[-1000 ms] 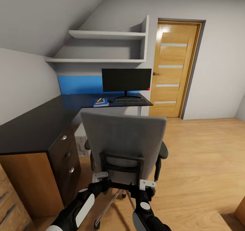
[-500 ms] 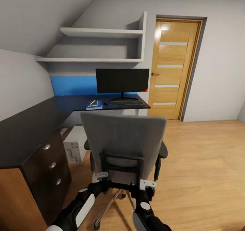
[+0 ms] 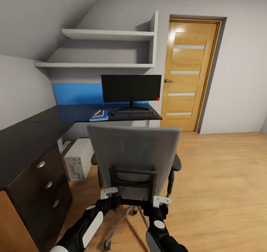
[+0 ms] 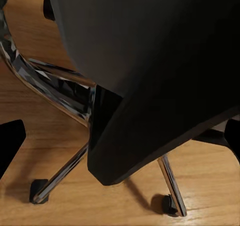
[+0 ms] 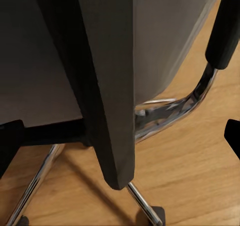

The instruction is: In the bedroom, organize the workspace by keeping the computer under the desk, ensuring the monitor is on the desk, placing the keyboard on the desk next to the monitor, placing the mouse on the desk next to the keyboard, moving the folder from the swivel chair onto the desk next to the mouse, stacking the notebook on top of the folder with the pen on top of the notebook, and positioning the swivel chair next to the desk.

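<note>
- Head view: the grey padded swivel chair with a black frame (image 3: 135, 153) stands in front of the robot, its back facing us. The left gripper (image 3: 110, 195) and the right gripper (image 3: 160, 202) sit at the black bar low on the chair's back; I cannot tell if they are clamped. Past the chair, the shiny black L-shaped desk (image 3: 29, 133) holds the big flat black monitor (image 3: 131, 88). The slim black keyboard (image 3: 135, 113) lies in front of it, and the flat blue folder (image 3: 99, 115) lies near, with a dark notebook (image 3: 98, 113) on top. The light grey computer tower (image 3: 78, 159) stands on the wooden floor (image 3: 222, 185) under the desk.
- Left wrist view: the chair's dark underside and its shiny legs are very close.
- Right wrist view: the chair's back edge, an armrest and a shiny leg.
</note>
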### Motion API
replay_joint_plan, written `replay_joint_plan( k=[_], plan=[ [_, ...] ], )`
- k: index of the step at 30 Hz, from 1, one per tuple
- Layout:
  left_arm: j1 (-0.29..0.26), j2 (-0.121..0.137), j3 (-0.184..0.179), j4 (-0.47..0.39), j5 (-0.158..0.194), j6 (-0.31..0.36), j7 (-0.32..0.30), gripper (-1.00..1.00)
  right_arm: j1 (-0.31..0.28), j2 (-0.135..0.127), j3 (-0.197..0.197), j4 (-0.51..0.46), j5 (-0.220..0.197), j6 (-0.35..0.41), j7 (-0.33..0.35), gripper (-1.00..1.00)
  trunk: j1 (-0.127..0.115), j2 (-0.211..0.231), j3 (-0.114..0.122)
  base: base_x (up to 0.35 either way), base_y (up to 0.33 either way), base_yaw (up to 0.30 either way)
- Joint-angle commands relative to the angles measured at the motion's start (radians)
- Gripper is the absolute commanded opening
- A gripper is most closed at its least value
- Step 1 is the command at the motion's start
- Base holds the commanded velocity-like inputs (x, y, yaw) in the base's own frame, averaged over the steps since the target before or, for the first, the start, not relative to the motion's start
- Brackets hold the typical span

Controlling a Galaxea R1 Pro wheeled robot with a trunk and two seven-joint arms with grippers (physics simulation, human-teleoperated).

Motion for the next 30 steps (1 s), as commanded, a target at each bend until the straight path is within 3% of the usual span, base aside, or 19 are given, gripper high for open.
replay_joint_plan(
  k=[1,4,7,11,24,30],
  plan=[
    [-0.001,0.001,-0.003,-0.002,0.009,0.003,0.010,1.00,-0.001,-0.001,0.003,-0.002,-0.003,0.006,-0.006,1.00,0.000,-0.001,-0.001,0.004,-0.005,0.075],
    [-0.001,0.001,-0.003,-0.002,0.010,0.000,0.012,1.00,-0.002,-0.003,0.004,-0.001,0.012,0.008,-0.004,1.00,0.000,-0.001,-0.001,0.002,-0.002,0.037],
    [-0.001,0.001,-0.003,-0.002,0.011,-0.001,0.013,1.00,-0.002,-0.004,0.004,0.000,0.077,0.010,-0.003,1.00,0.000,-0.001,-0.001,0.001,-0.001,0.012],
    [-0.001,0.001,-0.003,-0.002,0.012,-0.003,0.014,1.00,-0.003,-0.006,0.003,0.000,0.129,0.011,-0.002,1.00,0.000,-0.001,-0.001,0.000,0.000,0.069],
    [-0.001,0.001,-0.003,-0.002,0.016,-0.007,0.015,1.00,-0.003,-0.011,0.001,0.000,0.152,0.007,0.021,1.00,0.000,-0.001,-0.001,0.000,0.000,0.038],
    [-0.001,0.001,-0.002,-0.002,0.017,-0.007,0.014,1.00,-0.003,-0.058,-0.007,-0.002,0.149,0.003,0.129,1.00,0.000,-0.001,-0.001,0.000,0.000,0.001]
  ],
)
